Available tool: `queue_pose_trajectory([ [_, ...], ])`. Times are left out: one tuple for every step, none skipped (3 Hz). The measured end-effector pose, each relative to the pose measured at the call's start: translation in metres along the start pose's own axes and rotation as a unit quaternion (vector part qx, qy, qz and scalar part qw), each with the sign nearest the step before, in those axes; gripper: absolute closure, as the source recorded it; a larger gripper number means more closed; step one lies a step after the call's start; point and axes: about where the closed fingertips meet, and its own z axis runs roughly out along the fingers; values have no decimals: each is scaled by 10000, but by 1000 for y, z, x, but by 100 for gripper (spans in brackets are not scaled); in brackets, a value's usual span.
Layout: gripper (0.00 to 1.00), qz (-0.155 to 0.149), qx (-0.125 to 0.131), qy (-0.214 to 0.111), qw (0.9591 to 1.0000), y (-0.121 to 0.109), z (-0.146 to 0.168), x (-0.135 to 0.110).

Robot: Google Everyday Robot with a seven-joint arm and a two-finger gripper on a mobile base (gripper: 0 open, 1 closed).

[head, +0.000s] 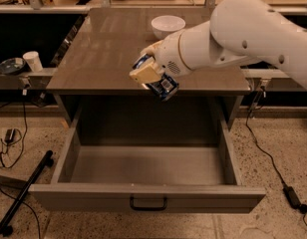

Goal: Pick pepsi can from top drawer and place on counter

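Observation:
The pepsi can [162, 85] is blue with white markings and hangs tilted in my gripper [149, 69], which is shut on it. The can is in the air above the front edge of the counter [108, 44], over the back of the top drawer [143, 173]. The drawer is pulled fully open and its inside is bare; its dark pull handle [148, 203] shows on the front panel. My white arm [243, 34] reaches in from the right.
A white bowl [168, 25] stands at the back of the counter. A paper cup [32, 60] and a dark dish [11, 65] sit on the left side shelf. Cables and a black bar [24, 193] lie on the floor left; a power adapter [292, 196] lies right.

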Motion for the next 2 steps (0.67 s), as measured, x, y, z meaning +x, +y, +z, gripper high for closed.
queue_pose_trajectory([
  [100, -141, 66, 40, 9999, -11, -4, -11],
  [100, -279, 154, 56, 9995, -26, -5, -14],
])
